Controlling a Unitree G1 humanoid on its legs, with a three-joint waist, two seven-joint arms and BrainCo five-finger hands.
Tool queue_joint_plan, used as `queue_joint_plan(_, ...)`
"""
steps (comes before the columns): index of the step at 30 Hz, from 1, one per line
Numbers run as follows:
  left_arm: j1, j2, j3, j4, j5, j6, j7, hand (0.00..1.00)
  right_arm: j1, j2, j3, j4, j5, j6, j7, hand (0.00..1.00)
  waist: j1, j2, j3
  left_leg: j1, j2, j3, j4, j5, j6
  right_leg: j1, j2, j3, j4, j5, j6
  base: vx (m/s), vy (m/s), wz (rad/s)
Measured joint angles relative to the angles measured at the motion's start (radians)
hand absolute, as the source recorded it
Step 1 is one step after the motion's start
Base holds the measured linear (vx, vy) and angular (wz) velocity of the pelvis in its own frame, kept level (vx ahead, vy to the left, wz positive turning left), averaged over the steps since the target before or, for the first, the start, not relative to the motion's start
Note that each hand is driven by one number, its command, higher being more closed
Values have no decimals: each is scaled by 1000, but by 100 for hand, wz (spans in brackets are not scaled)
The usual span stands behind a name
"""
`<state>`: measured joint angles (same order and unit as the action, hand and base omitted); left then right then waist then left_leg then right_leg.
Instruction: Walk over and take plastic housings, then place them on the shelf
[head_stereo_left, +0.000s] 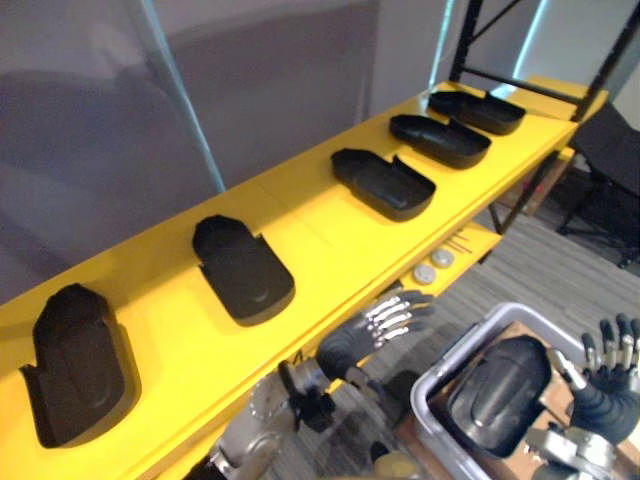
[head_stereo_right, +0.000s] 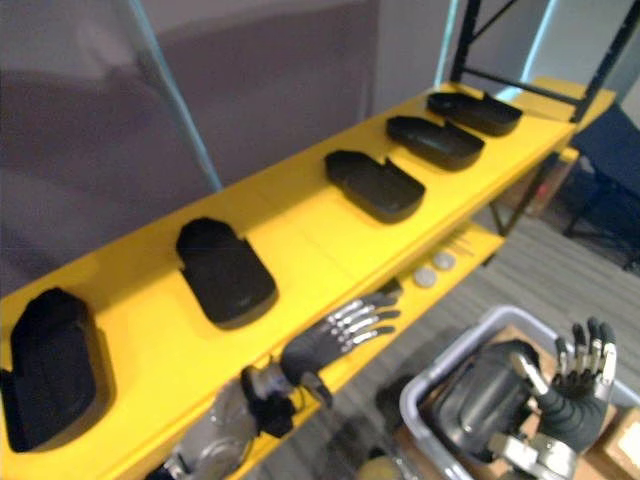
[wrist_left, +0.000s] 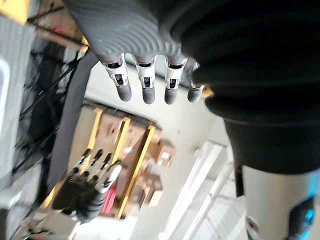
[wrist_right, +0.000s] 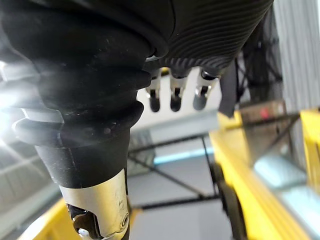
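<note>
The left hand (head_stereo_left: 385, 322) is open and empty below the shelf (head_stereo_left: 330, 250). The right hand (head_stereo_left: 608, 375), also open and empty, is beside a housing (head_stereo_left: 500, 390) in the bin (head_stereo_left: 520, 312).

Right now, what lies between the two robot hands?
In the left eye view, a grey bin holding a black plastic housing lies between the left robot hand and the right robot hand.

The left hand (head_stereo_left: 385, 322) reached forward from the lower left, back uppermost, its fingers (wrist_left: 145, 86) straight and close together, curled round nothing. The right hand (head_stereo_left: 607, 378) stood at the lower right with its wrist bent upward, fingers (wrist_right: 173, 97) pointing up and slightly spread, thumb held apart, also empty. The two hands were well apart.
</note>
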<state>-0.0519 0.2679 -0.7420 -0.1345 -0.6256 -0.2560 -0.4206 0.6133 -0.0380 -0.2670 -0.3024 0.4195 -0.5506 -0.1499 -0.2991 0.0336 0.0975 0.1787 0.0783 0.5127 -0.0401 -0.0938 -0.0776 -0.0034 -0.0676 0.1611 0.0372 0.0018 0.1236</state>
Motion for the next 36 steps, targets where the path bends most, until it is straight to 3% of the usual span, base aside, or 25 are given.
queue_joint_plan(3, -33, -2, -22, 9, 16, -4, 29, 0, 12, -4, -3, -1, 20, -17, 50, 0, -14, 4, -2, 16, -2, 43, 0, -8, -2, -8, 11, 39, 0, 6, 2, -35, -22, -43)
queue_joint_plan(6, -43, -2, -14, 11, 47, -3, 96, 0, -17, -50, 56, -12, 21, -23, 107, 0, -6, -1, 1, 5, 3, 50, 95, -47, 1, -37, 27, 115, 6, 22, 2, -35, -56, -76)
queue_joint_plan(8, 1, -7, 47, -8, 76, -2, 156, 0, -102, -137, 146, -16, 23, -18, 171, 0, 62, -21, 20, -92, 17, -193, 323, -156, 109, -69, 54, 241, 11, 41, -2, -51, -47, -159)
queue_joint_plan(9, 24, -17, 78, -25, 86, 0, 169, 0, -132, -169, 166, -17, 30, -17, 184, 0, 77, -10, 25, -117, 16, -270, 373, -189, 122, -76, 69, 276, 6, 39, 1, -117, 94, -182)
queue_joint_plan(10, 80, -28, 141, -76, 89, 1, 185, 0, -200, -231, 201, -17, 52, -7, 199, 0, 107, 21, 41, -131, 15, -401, 429, -248, 114, -91, 99, 320, 5, 52, -3, -192, 196, -163)
queue_joint_plan(12, 171, -34, 232, -140, 94, -3, 185, 0, -297, -291, 253, -9, 76, 11, 200, 0, 137, 58, 61, -142, 1, -500, 441, -327, 51, -133, 112, 312, 3, 91, 6, -212, 194, -126)
queue_joint_plan(15, 217, 3, 259, -139, 96, -26, 183, 0, -325, -290, 297, -3, 74, 21, 168, 0, 157, 28, 86, -189, -49, -477, 458, -309, 68, -175, 46, 288, -4, 101, 5, -204, 127, -15)
queue_joint_plan(18, 226, 32, 259, -138, 107, -97, 180, 0, -374, -290, 297, 5, 60, 23, 131, 0, 177, 16, 145, -222, -77, -487, 465, -291, 83, -198, -15, 179, -9, 88, -17, -92, 79, 14)
queue_joint_plan(21, 226, 30, 260, -138, 132, -134, 180, 0, -388, -284, 298, 37, 55, 14, 104, 0, 171, 17, 152, -239, -87, -540, 463, -280, 69, -199, -39, 103, 10, 122, -2, 51, 5, 57)
queue_joint_plan(25, 225, 4, 267, -142, 133, -148, 192, 0, -458, -276, 300, 96, 50, 14, 76, 0, 177, 41, 171, -246, -64, -580, 459, -269, 49, -189, -36, 36, 10, 132, 14, 118, -71, 44)
queue_joint_plan(29, 216, -9, 303, -142, 131, -152, 220, 0, -541, -273, 319, 127, 2, 12, 56, 0, 183, 44, 210, -248, -48, -587, 468, -266, 41, -184, -28, 10, 28, 123, 13, 22, -54, 17)
queue_joint_plan(34, 189, -12, 308, -143, 172, -198, 219, 0, -543, -264, 316, 149, -77, 10, -18, 0, 181, 37, 267, -273, -47, -603, 575, -325, 36, -239, -19, -18, 258, -15, 17, -71, -15, 19)
queue_joint_plan(36, 188, -15, 307, -146, 170, -200, 197, 0, -497, -232, 292, 144, -85, 28, -63, 0, 178, 33, 270, -273, -49, -612, 628, -345, 33, -242, -21, -27, 312, -35, 24, -25, 61, 23)
